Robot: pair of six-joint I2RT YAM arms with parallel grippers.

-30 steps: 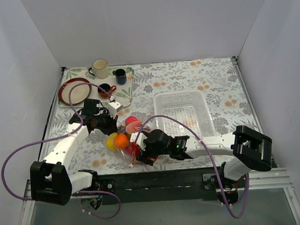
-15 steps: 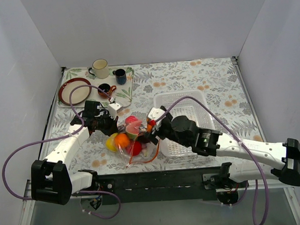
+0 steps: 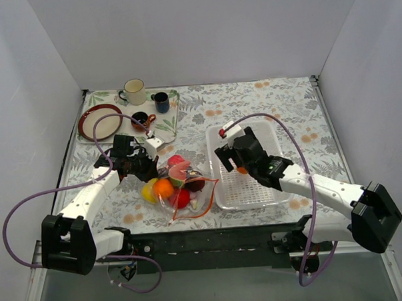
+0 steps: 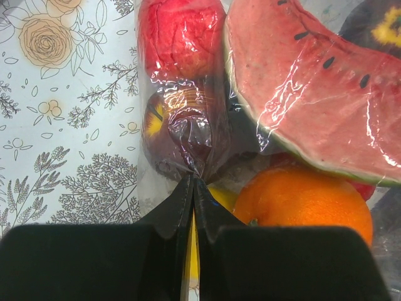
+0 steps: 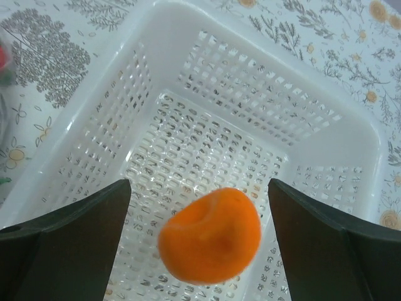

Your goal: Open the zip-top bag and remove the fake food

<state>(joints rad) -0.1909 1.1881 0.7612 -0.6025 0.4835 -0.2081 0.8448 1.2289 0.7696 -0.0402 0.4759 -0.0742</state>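
The zip-top bag (image 3: pixel 188 192) lies on the table left of centre, its orange-red strip trailing at its near right. Inside it are fake food pieces: an orange ball (image 3: pixel 163 187), a yellow piece (image 3: pixel 149 190), a watermelon slice (image 3: pixel 178 170) and a red piece (image 3: pixel 180 199). My left gripper (image 3: pixel 147 167) is shut on a pinch of the bag's plastic (image 4: pixel 192 164), beside the orange ball (image 4: pixel 307 200) and the slice (image 4: pixel 313 94). My right gripper (image 3: pixel 236 163) hovers open over the white basket (image 3: pixel 275 147). An orange piece (image 5: pixel 210 235) sits loose and blurred between its jaws (image 5: pixel 199 188), touching neither.
A tray (image 3: pixel 171 128) at the back left holds a cream mug (image 3: pixel 134 91), a blue mug (image 3: pixel 161 101) and a small brown mug (image 3: pixel 141 120), beside a red-brown plate (image 3: pixel 98 121). The basket's perforated floor (image 5: pixel 250 106) is bare. White walls enclose the table.
My right arm swung from the bag's mouth to the right, over the basket, carrying the orange piece. Its jaws now stand apart from the piece. My left gripper kept its hold.
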